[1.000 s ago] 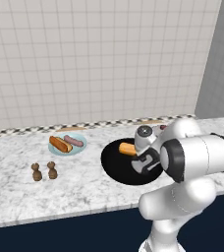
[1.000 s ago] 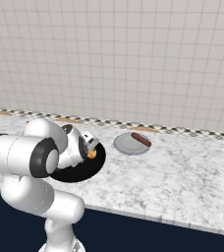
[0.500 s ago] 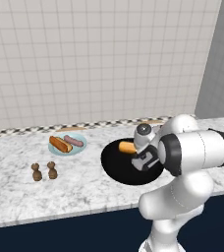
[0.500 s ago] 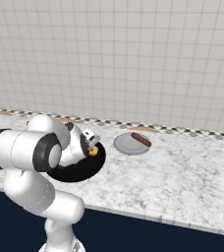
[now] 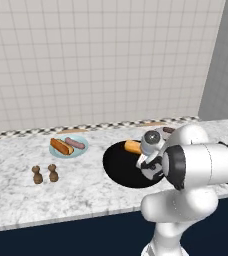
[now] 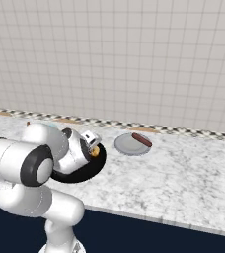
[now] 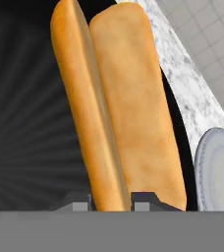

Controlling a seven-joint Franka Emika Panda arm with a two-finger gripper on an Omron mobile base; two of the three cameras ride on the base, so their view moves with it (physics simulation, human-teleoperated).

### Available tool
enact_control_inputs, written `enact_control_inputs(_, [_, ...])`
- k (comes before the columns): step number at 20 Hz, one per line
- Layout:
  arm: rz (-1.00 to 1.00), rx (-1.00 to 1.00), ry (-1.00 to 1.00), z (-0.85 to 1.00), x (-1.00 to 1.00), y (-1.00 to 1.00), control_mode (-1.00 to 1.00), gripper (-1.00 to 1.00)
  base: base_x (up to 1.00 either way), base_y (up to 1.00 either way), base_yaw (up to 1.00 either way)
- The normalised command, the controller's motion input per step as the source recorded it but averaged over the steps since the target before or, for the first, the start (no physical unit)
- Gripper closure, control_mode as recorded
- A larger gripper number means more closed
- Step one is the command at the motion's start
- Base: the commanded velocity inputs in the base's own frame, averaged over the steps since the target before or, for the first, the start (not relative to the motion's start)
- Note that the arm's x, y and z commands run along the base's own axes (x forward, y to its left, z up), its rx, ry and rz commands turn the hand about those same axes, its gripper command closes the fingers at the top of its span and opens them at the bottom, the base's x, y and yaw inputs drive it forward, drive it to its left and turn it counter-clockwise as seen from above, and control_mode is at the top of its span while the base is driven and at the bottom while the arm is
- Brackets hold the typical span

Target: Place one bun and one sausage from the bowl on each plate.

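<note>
The black bowl (image 5: 121, 165) sits mid-counter with an orange-brown bun (image 5: 133, 146) at its far side. My gripper (image 5: 143, 159) reaches down into the bowl (image 6: 95, 163) at the bun (image 6: 94, 151). In the hand view, the split bun (image 7: 119, 108) lies on the bowl floor (image 7: 30, 123). My gripper (image 7: 111, 204) is shut on its near end, with the fingertips (image 7: 143, 202) against it. The light blue plate (image 5: 81, 150) holds a bun (image 5: 61, 146) and a sausage (image 5: 75, 143). The grey plate (image 6: 127, 147) holds one sausage (image 6: 141, 140).
Two small brown shakers (image 5: 37, 174) (image 5: 52, 172) stand left of the bowl near the front. The tiled wall runs behind the marble counter (image 6: 183, 168). The grey plate's rim (image 7: 219, 167) lies just beside the bowl.
The arm has shifted slightly to the right, while the hand stays low over the bun in the bowl. The bun has moved slightly; the plates and sausages have not moved.
</note>
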Motion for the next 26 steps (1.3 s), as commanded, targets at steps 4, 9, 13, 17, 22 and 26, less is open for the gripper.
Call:
enact_control_inputs(4, [-0.24,0.23,0.3,1.0,0.02,-0.79,-1.0,1.0,0.0,0.0,0.0])
enact_control_inputs(9, [-0.08,0.03,0.16,1.0,0.02,0.06,-1.0,1.0,0.0,0.0,0.0])
enact_control_inputs(13, [0.0,-0.23,0.08,1.0,-0.08,0.39,-1.0,1.0,0.0,0.0,0.0])
enact_control_inputs(17, [0.0,-0.01,0.35,1.0,0.07,-0.06,-1.0,1.0,0.0,0.0,0.0])
enact_control_inputs(22, [0.01,0.1,0.24,0.43,0.17,-0.72,-1.0,1.0,0.0,0.0,0.0])
enact_control_inputs(26, [0.11,0.31,0.01,-0.08,0.58,-1.0,-1.0,1.0,0.0,0.0,0.0])
